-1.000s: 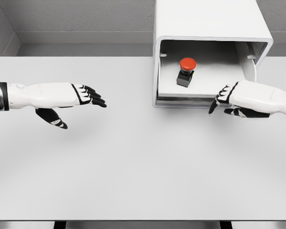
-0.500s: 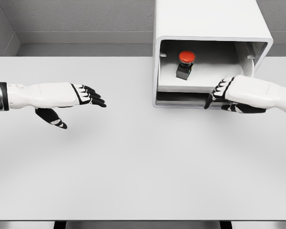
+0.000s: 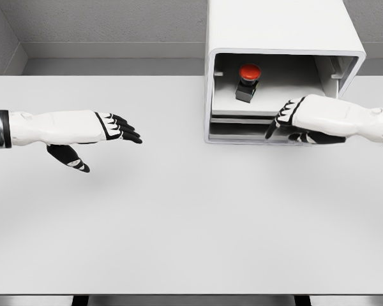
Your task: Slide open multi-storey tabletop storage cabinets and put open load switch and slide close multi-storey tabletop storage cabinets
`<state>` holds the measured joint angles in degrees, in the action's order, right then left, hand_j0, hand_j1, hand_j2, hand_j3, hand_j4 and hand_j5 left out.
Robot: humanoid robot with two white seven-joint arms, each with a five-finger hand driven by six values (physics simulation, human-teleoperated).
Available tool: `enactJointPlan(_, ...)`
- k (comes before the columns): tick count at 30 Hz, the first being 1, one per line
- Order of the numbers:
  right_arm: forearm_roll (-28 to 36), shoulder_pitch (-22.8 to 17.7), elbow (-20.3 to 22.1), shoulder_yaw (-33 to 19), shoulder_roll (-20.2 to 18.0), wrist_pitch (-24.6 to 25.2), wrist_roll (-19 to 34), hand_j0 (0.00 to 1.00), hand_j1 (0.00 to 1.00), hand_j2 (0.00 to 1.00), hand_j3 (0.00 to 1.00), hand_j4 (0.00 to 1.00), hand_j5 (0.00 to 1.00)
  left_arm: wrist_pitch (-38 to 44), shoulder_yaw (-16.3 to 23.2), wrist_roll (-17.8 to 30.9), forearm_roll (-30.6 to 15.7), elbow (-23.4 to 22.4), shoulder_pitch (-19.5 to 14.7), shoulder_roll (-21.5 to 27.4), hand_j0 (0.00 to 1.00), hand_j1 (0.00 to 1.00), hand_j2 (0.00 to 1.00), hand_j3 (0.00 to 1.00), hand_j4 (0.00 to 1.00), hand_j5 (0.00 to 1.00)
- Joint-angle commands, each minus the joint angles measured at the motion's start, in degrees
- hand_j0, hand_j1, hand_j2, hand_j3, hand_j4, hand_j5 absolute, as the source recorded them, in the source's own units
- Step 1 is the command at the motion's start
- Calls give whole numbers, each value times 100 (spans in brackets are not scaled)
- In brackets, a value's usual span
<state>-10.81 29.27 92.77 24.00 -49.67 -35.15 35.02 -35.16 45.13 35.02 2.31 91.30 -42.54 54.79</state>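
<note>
White table (image 3: 179, 217) against grey wall (image 3: 115, 19), left robot hand (image 3: 108, 127) relaxed, empty, right robot hand (image 3: 293, 118) spread at cabinet drawer (image 3: 255, 108)

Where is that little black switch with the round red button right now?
The black switch with the red button sits on the sliding tray inside the white tabletop cabinet, upper right, just beyond the right hand.

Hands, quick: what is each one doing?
Left hand: open, holding nothing.
Right hand: open, fingers against the drawer front, holding nothing.
</note>
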Motion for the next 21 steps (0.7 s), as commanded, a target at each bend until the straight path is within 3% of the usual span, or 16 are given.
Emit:
enactJointPlan(1, -9, 35, -259, 96, 72, 15, -2, 62, 62, 62, 62, 62, 62, 16, -4, -2, -38, 2, 0, 5, 100, 100, 100, 100, 100, 100)
enactJointPlan(15, -18, 545, -971, 351, 344, 15, -2, 62, 62, 62, 62, 62, 62, 16, -4, -2, -38, 2, 0, 5, 100, 100, 100, 100, 100, 100)
enactJointPlan(20, -79, 554, -919, 395, 318, 15, -2, 64, 64, 64, 64, 64, 64, 16, -4, -2, -38, 2, 9, 5, 100, 100, 100, 100, 100, 100)
enactJointPlan(21, -88, 449, -612, 378, 230, 15, -2, 66, 66, 66, 66, 66, 66, 16, -4, -2, -38, 2, 0, 5, 100, 100, 100, 100, 100, 100)
